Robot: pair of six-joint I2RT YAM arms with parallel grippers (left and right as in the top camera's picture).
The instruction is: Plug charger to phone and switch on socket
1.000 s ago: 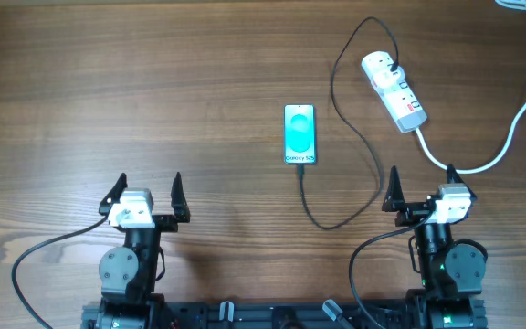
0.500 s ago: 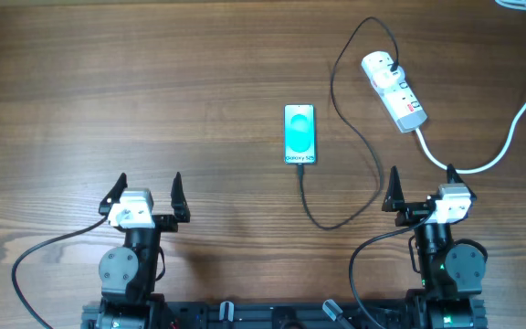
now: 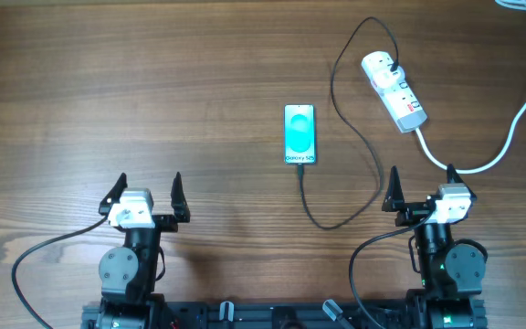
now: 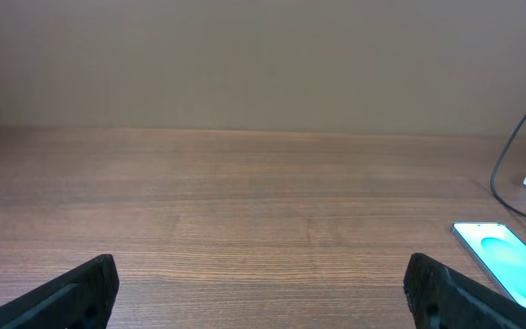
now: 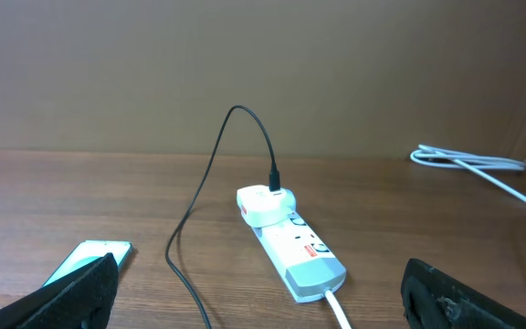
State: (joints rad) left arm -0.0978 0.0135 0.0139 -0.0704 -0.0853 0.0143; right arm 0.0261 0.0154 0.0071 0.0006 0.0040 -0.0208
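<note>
Nearest you, the left gripper (image 3: 146, 184) and right gripper (image 3: 422, 187) sit released and empty, jaws wide, flanking the phone (image 3: 299, 134) from the near side. The bare brown wooden table (image 3: 153, 73) carries everything. The charger (image 3: 301, 187) loops nearer than the phone, its tip at the phone's near short edge; you cannot tell if it is seated. The phone lies flat, long axis near-to-far, text end toward you. Beyond it to the right, the socket (image 3: 395, 91) lies diagonally. A plain beige wall (image 4: 245, 55) stands behind. Nothing has moved since a second ago.
</note>
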